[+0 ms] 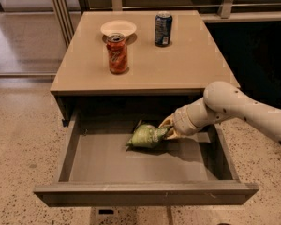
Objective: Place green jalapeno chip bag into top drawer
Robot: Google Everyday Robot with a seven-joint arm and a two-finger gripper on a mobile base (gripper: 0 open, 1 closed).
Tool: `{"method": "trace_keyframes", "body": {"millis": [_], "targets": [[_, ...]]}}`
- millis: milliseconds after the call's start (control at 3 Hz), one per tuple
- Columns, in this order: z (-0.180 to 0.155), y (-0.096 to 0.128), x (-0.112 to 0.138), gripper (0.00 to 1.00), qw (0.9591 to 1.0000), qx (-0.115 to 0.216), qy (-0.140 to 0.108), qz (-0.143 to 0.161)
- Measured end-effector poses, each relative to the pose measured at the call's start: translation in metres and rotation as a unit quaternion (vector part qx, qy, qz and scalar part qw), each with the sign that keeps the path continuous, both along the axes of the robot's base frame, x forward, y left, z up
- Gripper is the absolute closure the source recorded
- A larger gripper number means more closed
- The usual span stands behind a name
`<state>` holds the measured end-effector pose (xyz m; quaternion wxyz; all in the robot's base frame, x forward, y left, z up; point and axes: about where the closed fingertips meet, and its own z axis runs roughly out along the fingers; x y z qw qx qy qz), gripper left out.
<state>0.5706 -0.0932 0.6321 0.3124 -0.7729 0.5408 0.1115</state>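
Camera view is showing the wide, shallow grey-brown top drawer (131, 165) standing pulled open under the tan wooden table (187, 64). The robot's white arm is reaching into the drawer from its right side. The two-finger gripper (167, 129) is sitting low inside, towards the drawer's back, releasing the right end of the small crinkled green jalapeno chip bag (145, 136). The bag is lying mid-drawer, nearer the back wall than the front panel, seemingly resting on the smooth floor. Placement appears to be reaching its closing step. The jaws are already parting, and next the arm is likely needing to rise clear of the drawer without dragging the bag.
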Motion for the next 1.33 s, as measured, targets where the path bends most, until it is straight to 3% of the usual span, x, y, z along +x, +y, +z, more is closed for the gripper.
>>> {"method": "trace_keyframes", "body": {"millis": [667, 1000, 1333], "targets": [[0.0, 0.0001, 0.0, 0.12, 1.0, 0.0, 0.0, 0.0], [-0.0001, 0.0001, 0.0, 0.0, 1.0, 0.0, 0.0, 0.0], [-0.0001, 0.0001, 0.0, 0.0, 1.0, 0.0, 0.0, 0.0]]}}
